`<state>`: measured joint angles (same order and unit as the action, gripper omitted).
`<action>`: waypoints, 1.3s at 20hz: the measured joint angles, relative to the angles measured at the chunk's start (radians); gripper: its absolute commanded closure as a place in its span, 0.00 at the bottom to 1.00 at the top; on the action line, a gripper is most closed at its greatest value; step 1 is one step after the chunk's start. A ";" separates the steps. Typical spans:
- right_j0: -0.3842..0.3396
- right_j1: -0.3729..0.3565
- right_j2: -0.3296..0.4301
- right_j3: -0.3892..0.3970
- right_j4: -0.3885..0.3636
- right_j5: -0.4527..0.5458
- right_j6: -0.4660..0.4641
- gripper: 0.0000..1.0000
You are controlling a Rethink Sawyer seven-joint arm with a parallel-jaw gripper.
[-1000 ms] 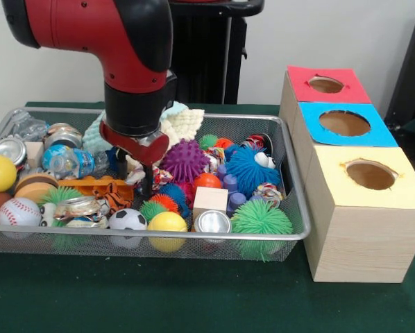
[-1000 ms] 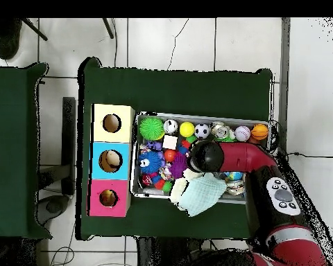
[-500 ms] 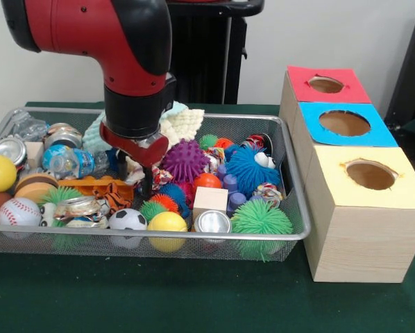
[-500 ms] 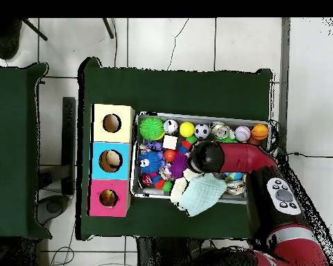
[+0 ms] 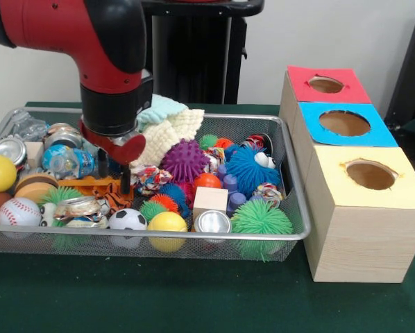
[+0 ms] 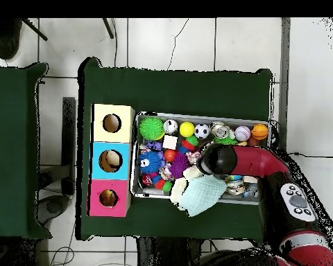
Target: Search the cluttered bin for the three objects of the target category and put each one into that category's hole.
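The wire-mesh bin [image 5: 291, 236] sits on the green table [image 5: 193, 305], still crammed with balls, cans and spiky toys. The gripper [image 5: 114, 173] hangs spread open and empty over the orange tiger-striped toy [image 5: 110, 195]. Sorting looks barely started; the holes show nothing I can make out.

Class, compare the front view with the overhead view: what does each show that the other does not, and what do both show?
Only the front view shows the wood-grain side of the yellow-topped box.

Only the overhead view shows the tiled floor around the table and a second green table.

Both show the bin, the three holed boxes, the yellow ball and the red arm.
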<state>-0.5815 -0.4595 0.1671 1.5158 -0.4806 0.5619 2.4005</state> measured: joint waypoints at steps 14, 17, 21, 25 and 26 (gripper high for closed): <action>0.014 0.029 0.000 -0.083 0.000 0.000 0.000 0.00; 0.030 0.052 -0.003 -0.113 -0.001 0.003 0.000 0.00; 0.036 0.060 -0.013 -0.126 -0.001 0.010 0.000 0.00; 0.039 0.071 -0.017 -0.146 -0.001 0.026 0.000 0.00; 0.041 0.075 -0.017 -0.152 -0.001 0.031 0.000 0.00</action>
<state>-0.5408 -0.3845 0.1503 1.3641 -0.4816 0.5927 2.4005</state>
